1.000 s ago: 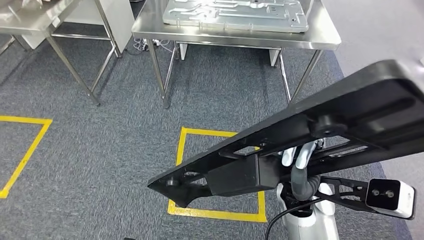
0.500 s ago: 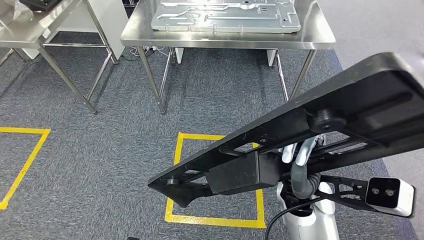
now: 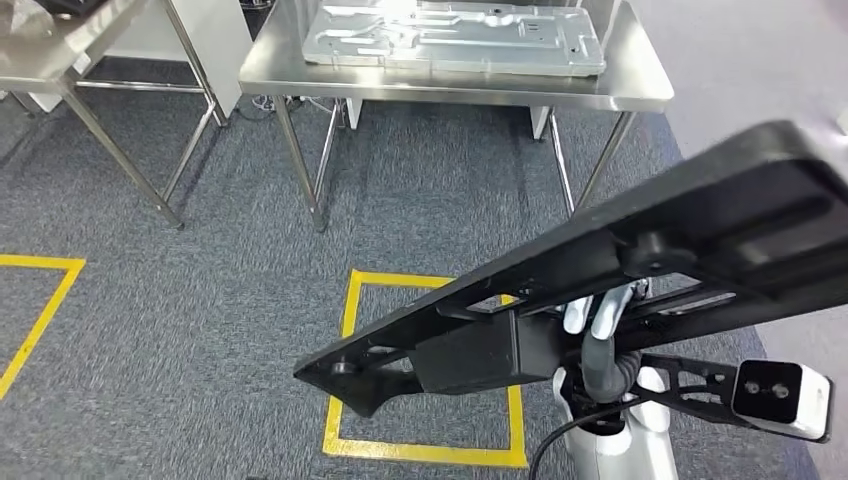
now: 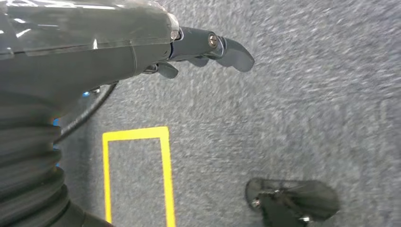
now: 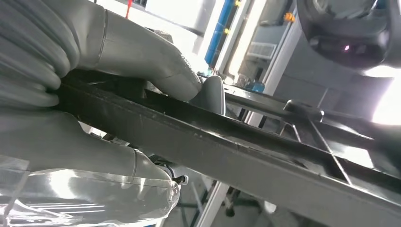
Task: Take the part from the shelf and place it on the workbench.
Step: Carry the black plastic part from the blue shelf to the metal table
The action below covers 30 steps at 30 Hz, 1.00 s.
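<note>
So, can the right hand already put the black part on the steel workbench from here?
Probably not yet. The right hand grips the black part, but open carpet lies between the robot and the workbench, which also holds a metal plate.

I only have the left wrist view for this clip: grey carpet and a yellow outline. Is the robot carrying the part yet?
Observer: Yes. The right hand grips a long black part, its thumb pressed on the top edge.
Reviewer: Is the workbench close?
Observer: A steel workbench stands ahead, past the yellow floor square.
Reviewer: Anything already on it?
Observer: A silver metal plate lies flat on top.
Reviewer: And the left hand?
Observer: The left hand holds nothing; its fingers curl above the carpet.
</note>
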Motion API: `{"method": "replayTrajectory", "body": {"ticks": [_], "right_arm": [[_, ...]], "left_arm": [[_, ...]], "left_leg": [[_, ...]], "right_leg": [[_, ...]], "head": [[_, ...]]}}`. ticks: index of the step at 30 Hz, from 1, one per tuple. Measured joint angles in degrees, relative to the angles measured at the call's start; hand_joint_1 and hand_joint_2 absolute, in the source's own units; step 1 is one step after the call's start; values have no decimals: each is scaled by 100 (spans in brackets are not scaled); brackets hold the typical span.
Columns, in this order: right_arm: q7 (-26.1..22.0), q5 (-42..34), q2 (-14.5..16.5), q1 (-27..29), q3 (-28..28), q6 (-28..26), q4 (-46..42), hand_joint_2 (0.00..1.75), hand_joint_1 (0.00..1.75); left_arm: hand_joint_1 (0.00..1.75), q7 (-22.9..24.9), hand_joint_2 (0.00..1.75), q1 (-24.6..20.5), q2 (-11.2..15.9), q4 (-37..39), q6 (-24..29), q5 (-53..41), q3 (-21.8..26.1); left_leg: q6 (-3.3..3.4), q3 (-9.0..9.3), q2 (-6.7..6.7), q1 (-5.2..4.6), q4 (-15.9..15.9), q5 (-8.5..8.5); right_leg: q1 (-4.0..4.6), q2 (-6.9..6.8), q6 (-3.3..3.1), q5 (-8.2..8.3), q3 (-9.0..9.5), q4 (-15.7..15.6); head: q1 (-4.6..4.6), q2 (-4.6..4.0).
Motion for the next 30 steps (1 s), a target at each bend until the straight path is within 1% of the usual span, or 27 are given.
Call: {"method": "replayTrajectory", "body": {"ticks": [1, 2, 3, 4, 5, 6, 7, 8, 9, 10, 12, 13, 14, 15, 16, 17, 18, 19, 20, 21, 22, 23, 24, 25, 28, 29, 30], "right_arm": [[-5, 2, 0, 6, 0, 1, -1, 175, 175], [-10, 4, -1, 15, 0, 1, 0, 175, 175], [-13, 7, -1, 22, 0, 1, 1, 175, 175], [-15, 7, -2, 24, 0, 0, 1, 175, 175], [-19, 7, -2, 24, 1, 0, 0, 175, 175], [-22, 8, -2, 22, 1, -1, -1, 175, 175], [-26, 9, -2, 19, 3, -2, -1, 175, 175], [-31, 10, -2, 17, 8, -2, -2, 175, 175], [-37, 12, -2, 15, 13, -3, -2, 175, 175], [-49, 15, -2, 14, 22, -3, -3, 175, 175], [-89, 25, -1, 9, 39, -7, -11, 175, 175], [-115, 34, -1, 2, 51, -9, -19, 175, 175], [-139, 46, 0, -6, 66, -14, -27, 175, 175], [-160, 67, 0, -12, 84, -21, -33, 175, 175], [-178, 91, 0, -16, 103, -28, -34, 175, 175], [-196, 121, 0, -15, 117, -36, -35, 175, 175], [-217, 155, 0, -12, 128, -43, -37, 175, 175], [-238, 187, 0, -10, 135, -48, -42, 175, 175], [-261, 215, 0, -8, 141, -54, -50, 175, 175], [-287, 246, 0, -8, 151, -64, -64, 175, 175], [-314, 278, -1, -9, 163, -79, -79, 175, 175], [-340, 308, -1, -10, 176, -96, -93, 175, 175], [-364, 341, -2, -10, 190, -114, -110, 175, 175], [-382, 369, -2, -10, 203, -128, -126, 175, 175], [-421, 430, -3, -16, 248, -143, -210, 175, 175], [-433, 439, -4, -21, 262, -143, -239, 175, 175], [-442, 447, -7, -22, 273, -145, -262, 175, 175]], "left_arm": [[0, -1, 175, -7, 0, 0, -2, 0, 0], [0, 0, 175, -7, -1, 0, -3, 0, -1], [0, 2, 175, -4, -1, 0, -4, 0, -1], [0, 6, 175, 1, -2, 0, -5, -1, 0], [0, 10, 175, 4, -7, 0, -7, -1, 0], [0, 13, 175, 4, -10, 0, -8, -1, 1], [0, 17, 175, 1, -13, 0, -9, -1, 1], [0, 22, 175, -4, -15, 0, -9, -1, 1], [0, 27, 175, -8, -14, 0, -10, 0, 1], [0, 33, 175, -13, -13, 0, -10, 0, 1], [0, 39, 175, -18, -13, 0, -11, 0, 1], [0, 40, 175, -21, -13, 0, -11, 0, 1], [0, 40, 175, -23, -13, 0, -11, 0, 1], [0, 40, 175, -21, -13, 0, -13, -1, 0], [0, 40, 175, -19, -13, 0, -14, -1, 0], [0, 40, 175, -15, -13, 0, -15, -1, 0], [0, 40, 175, -10, -12, 0, -19, -2, 0], [0, 40, 175, -5, -12, 0, -21, -3, 1], [0, 40, 175, -1, -9, 0, -23, -5, 1], [0, 40, 175, 0, -3, 0, -25, -6, 1], [0, 40, 175, 1, 10, 0, -25, -7, 1], [0, 38, 175, -3, 21, 0, -24, -8, 0], [0, 36, 175, -7, 29, 0, -25, -10, 0], [0, 33, 175, -8, 35, 0, -26, -13, 1], [0, 26, 175, 2, 22, 0, -33, -20, 1], [0, 23, 175, 1, 18, 0, -34, -22, 1], [0, 19, 175, -3, 15, 0, -36, -24, 1]], "left_leg": [[8, 10, -1, 0, 1, -15], [8, 22, -1, 1, 5, -35], [2, 41, -2, 4, 9, -58], [-9, 71, -4, 9, 15, -85], [-25, 110, -6, 16, 21, -117], [-49, 148, -9, 23, 27, -152], [-82, 177, -16, 21, 37, -187], [-119, 193, -21, 18, 42, -216], [-157, 202, -25, 13, 40, -240], [-197, 214, -27, 9, 30, -255], [-269, 251, -21, 21, 30, -294], [-295, 230, -19, 29, 120, -355], [-313, 142, -18, 34, 330, -472], [-321, -27, -20, 39, 674, -635], [-326, -248, -20, 38, 1086, -811], [-329, -468, -20, 38, 1465, -937], [-324, -624, -20, 36, 1698, -963], [-307, -668, -21, 32, 1694, -859], [-276, -597, -21, 24, 1461, -651], [-229, -441, -22, 7, 1062, -394], [-178, -273, -20, -15, 671, -211], [-138, -139, -18, -38, 372, -100], [-109, -65, -17, -62, 205, -69], [-95, -44, -17, -79, 166, -97], [-38, 40, -18, -41, 50, -81], [-16, 87, -15, -17, 5, -75], [4, 128, -12, -5, -22, -78]], "right_leg": [[-25, -4, 28, -137, -236, 387], [-50, -9, 53, -201, -446, 696], [-73, -15, 75, -158, -571, 826], [-95, -22, 91, -1, -577, 729], [-116, -31, 104, 239, -469, 426], [-131, -42, 113, 470, -298, 18], [-126, -48, 111, 622, -136, -341], [-115, -49, 93, 696, -26, -582], [-97, -44, 65, 690, 23, -689], [-78, -33, 25, 658, 31, -695], [-79, -20, -65, 639, 63, -716], [-85, -21, -110, 629, 94, -734], [-88, -27, -153, 620, 128, -751], [-84, -34, -190, 604, 155, -757], [-70, -37, -220, 584, 172, -756], [-52, -35, -241, 565, 185, -752], [-33, -28, -253, 546, 201, -746], [-15, -19, -258, 522, 224, -739], [3, -9, -258, 494, 258, -732], [17, -2, -255, 462, 299, -727], [36, 0, -244, 429, 334, -722], [43, 3, -225, 404, 355, -718], [42, 3, -200, 385, 363, -717], [37, 1, -170, 375, 364, -722], [38, -13, -73, 300, 370, -643], [41, -18, -42, 210, 305, -473], [28, -24, -14, 80, 170, -191]], "head": [[4, 0], [3, 0], [3, 0], [4, 0], [4, -1], [5, -1], [7, -1], [4, -1], [2, 0], [-1, 0], [-4, 0], [-16, 0], [-30, 0], [-46, 0], [-61, 0], [-66, 0], [-67, -1], [-67, -1], [-68, -1], [-68, -1], [-65, -1], [-65, -1], [-62, -1], [-61, -1], [-52, 0], [-39, 0], [-27, 0]]}}
